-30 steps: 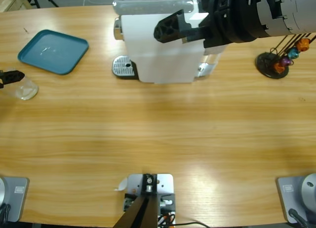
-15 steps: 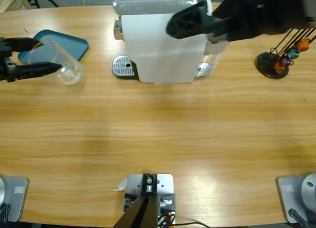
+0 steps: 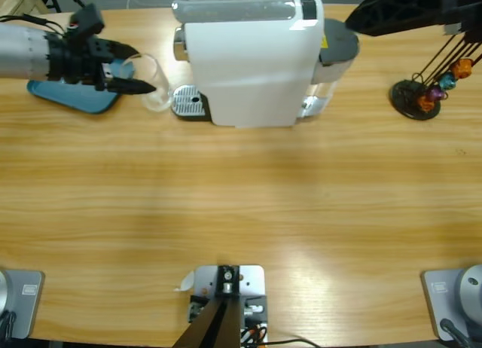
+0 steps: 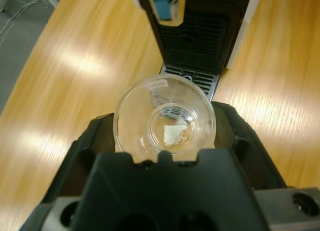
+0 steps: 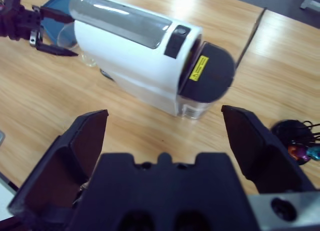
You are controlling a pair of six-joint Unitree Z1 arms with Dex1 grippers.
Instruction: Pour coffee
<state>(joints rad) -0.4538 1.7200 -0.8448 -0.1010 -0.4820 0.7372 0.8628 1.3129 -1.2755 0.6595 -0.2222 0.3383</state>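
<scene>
Left claw (image 3: 139,73), glass (image 3: 153,83) beside coffee machine (image 3: 248,62)

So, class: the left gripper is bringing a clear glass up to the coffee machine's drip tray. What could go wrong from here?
1. The glass is gripped only near its rim by the left gripper, so it might tip or slip.
2. It sits beside the drip tray, not on it; it could knock the coffee machine.
3. The right gripper hangs open above the machine and could bump it.
</scene>
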